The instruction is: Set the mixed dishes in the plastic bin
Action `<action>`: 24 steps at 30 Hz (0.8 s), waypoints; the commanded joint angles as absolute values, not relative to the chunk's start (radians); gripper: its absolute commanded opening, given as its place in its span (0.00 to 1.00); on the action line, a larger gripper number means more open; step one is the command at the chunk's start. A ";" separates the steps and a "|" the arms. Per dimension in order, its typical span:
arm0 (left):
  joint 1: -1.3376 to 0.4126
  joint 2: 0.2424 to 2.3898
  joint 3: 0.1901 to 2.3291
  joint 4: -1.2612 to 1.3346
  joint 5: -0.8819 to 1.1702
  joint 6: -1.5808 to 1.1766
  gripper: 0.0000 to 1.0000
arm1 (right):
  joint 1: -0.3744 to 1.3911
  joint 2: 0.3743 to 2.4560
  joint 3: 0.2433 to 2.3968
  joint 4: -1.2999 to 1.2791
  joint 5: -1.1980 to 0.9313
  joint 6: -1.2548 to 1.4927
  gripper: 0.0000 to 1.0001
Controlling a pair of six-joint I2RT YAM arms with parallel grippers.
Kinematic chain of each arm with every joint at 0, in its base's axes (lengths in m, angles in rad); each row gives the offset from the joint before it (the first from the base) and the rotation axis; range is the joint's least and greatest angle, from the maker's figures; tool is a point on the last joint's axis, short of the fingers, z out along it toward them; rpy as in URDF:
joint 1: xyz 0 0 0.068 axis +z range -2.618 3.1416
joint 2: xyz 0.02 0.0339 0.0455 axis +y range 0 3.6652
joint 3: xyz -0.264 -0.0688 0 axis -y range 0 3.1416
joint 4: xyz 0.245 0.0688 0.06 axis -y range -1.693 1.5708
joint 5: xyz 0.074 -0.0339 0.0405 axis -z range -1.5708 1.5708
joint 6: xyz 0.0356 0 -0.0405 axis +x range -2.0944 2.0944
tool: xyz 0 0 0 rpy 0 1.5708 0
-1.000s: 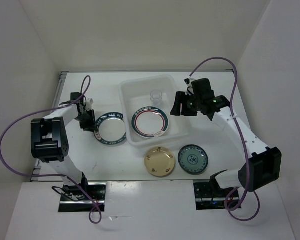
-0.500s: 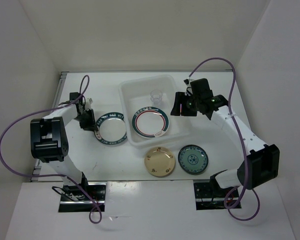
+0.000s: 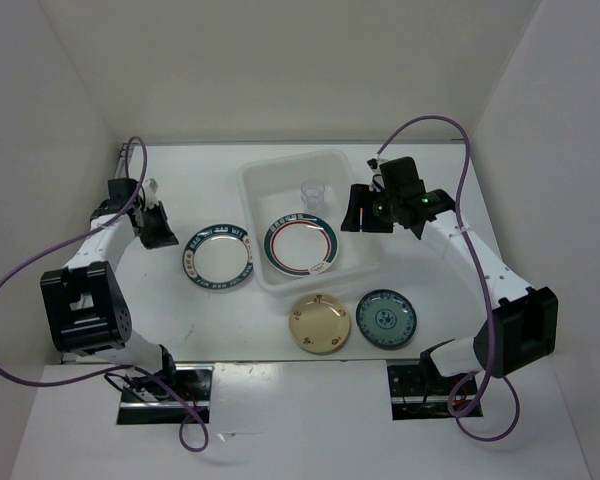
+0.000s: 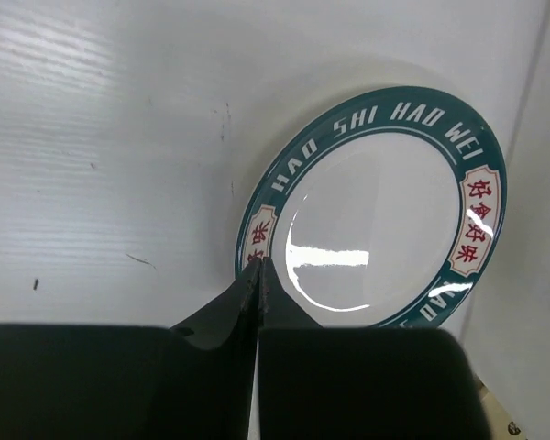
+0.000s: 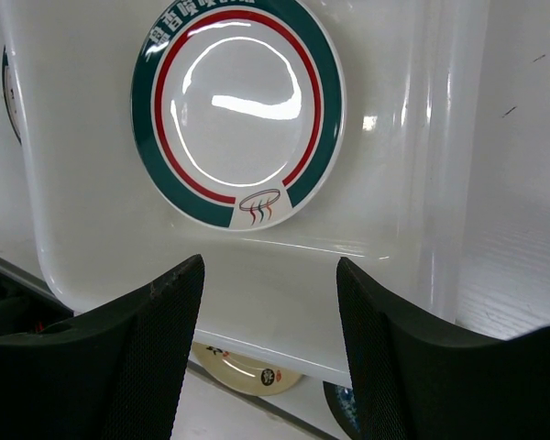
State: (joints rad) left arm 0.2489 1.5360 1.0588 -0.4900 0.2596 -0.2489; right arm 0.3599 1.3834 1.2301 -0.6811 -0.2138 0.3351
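From above, the left end effector (image 3: 158,232) is drawing back leftward from the blue-rimmed plate (image 3: 220,258), which is lying unlifted on the tabletop (image 3: 180,180) beside the bin (image 3: 252,215) (probably a missed grasp, needing a retry). At the left wrist, its fingers are pressing together on nothing. At the right wrist, the right end effector (image 5: 270,275) is hanging spread and empty over the bin.

The left arm (image 3: 98,243) and right arm (image 3: 477,265) are slim white links joined by boxy black motor housings (image 3: 80,310). A purple cable (image 3: 2,330) trails along each. A small green light (image 3: 427,201) glows on the right wrist. Both grippers' fingers (image 4: 229,316) are matte black, the right pair's pads (image 5: 147,339) finely mesh-textured.
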 commanded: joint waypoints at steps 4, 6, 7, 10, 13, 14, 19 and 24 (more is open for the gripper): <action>0.245 1.525 0.993 -0.471 0.201 -0.313 0.60 | 0.354 1.367 1.227 -0.667 -0.227 0.334 0.65; 0.245 1.525 0.992 -0.471 0.210 -0.313 0.85 | 0.354 1.367 1.227 -0.667 -0.227 0.334 0.65; 0.245 1.525 0.982 -0.460 0.224 -0.313 0.87 | 0.354 1.367 1.218 -0.667 -0.227 0.334 0.65; 0.245 1.525 0.971 -0.451 0.213 -0.322 0.93 | 0.354 1.358 1.218 -0.667 -0.227 0.334 0.65; 0.245 1.525 0.959 -0.428 0.222 -0.333 0.94 | 0.354 1.348 1.207 -0.658 -0.227 0.334 0.65; 0.245 1.525 0.945 -0.417 0.239 -0.333 0.93 | 0.354 1.348 1.207 -0.658 -0.227 0.334 0.65; 0.245 1.598 0.911 -0.347 0.353 -0.333 0.75 | 0.354 1.348 1.207 -0.658 -0.227 0.334 0.65; 0.245 1.628 0.902 -0.293 0.411 -0.377 0.57 | 0.354 1.339 1.198 -0.658 -0.227 0.334 0.67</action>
State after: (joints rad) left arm 0.2443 1.6230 0.9146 -0.3668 0.3359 -0.3489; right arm 0.3599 1.3743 1.2087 -0.6800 -0.2222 0.3355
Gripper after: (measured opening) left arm 0.576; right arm 0.663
